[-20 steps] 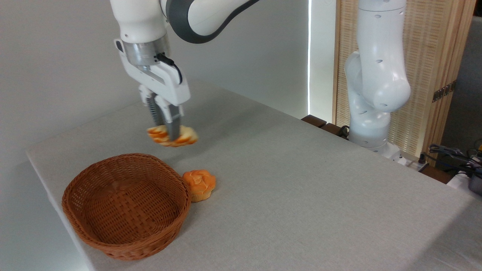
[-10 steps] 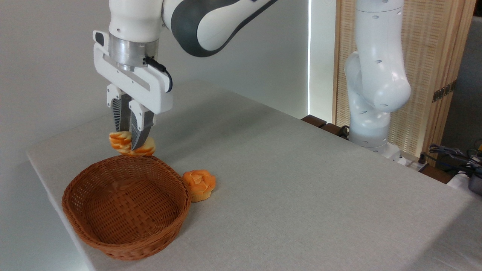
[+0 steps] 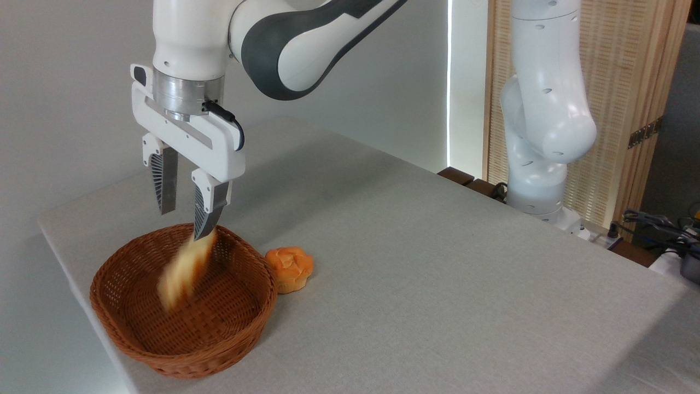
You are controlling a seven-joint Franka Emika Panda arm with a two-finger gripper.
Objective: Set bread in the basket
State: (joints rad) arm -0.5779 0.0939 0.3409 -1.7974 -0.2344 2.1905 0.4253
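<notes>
My gripper (image 3: 183, 223) hangs open above the far part of the brown wicker basket (image 3: 136, 345), with nothing between its fingers. The bread (image 3: 185, 271) shows as a pale golden blur just below the right fingertip, falling free inside the basket's rim. The basket stands at the table's near left corner.
A small round orange bun (image 3: 290, 267) lies on the grey table (image 3: 437, 284) touching the basket's right side. A second white robot arm rises at the back right beside a wooden slatted panel. Cables lie at the far right edge.
The gripper carried the bread leftward and toward the camera to above the basket, then opened. The bread has left the fingers and is dropping into the basket.
</notes>
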